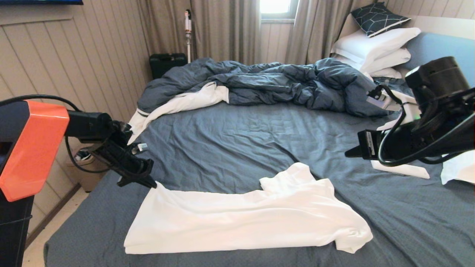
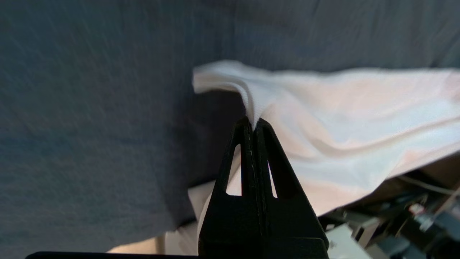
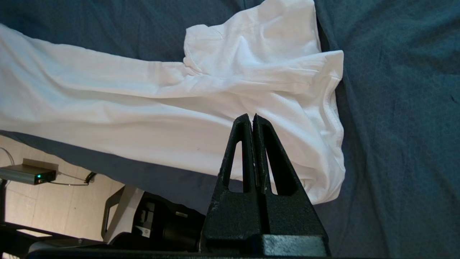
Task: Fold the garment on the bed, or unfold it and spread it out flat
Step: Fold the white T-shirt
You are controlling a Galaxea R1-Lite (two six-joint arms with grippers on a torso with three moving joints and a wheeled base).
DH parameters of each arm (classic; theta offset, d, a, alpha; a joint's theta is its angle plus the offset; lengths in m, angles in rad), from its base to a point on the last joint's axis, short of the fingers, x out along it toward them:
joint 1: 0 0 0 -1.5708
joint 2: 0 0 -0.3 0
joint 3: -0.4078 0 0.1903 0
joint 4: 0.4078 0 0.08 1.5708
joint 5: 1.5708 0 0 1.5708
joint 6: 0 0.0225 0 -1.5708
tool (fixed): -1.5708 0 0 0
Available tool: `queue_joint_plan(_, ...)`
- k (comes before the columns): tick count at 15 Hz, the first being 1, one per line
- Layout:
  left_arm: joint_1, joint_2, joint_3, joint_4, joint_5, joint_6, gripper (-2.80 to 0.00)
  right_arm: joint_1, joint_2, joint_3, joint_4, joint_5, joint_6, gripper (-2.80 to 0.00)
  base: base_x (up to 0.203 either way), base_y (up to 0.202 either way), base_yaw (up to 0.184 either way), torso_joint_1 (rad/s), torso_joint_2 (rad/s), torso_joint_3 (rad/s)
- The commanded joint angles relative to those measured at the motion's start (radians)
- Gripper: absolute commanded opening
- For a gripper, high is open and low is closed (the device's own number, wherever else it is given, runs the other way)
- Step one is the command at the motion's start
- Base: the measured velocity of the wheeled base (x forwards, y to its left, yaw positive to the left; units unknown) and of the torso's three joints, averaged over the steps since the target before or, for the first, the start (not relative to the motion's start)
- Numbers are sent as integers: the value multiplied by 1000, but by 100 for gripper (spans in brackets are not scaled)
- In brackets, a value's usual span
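Garment [image 1: 245, 218] corner at the far left is pinched in the left gripper [image 1: 150, 184], whose black fingers [image 2: 248, 144] are clamped on a ridge of the white cloth, lifting it slightly off the bed [image 1: 237, 141]. From there the shirt lies folded lengthwise across the bed's near edge, sleeve and collar end to the right. The right gripper [image 3: 252, 118] hangs above that end, fingers pressed together, holding nothing. No print or lettering is visible on the cloth.

A home bedroom: a bed [image 1: 237, 148] with a rumpled duvet [image 1: 259, 83], stacked pillows [image 1: 374, 46], a padded headboard [image 1: 438, 46] and a curtained window [image 1: 274, 6].
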Motion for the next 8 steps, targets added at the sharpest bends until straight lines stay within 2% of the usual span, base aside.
queue_joint_plan(1,9,30,-67,3,4,-24,-280,0,-7,1,3,1,1,-280,0,0,0,0,0,0)
queue_joint_plan(8,54,59,-68,-57,41,-24,-280,8,-8,4,4,1,3,-280,0,0,0,0,0,0)
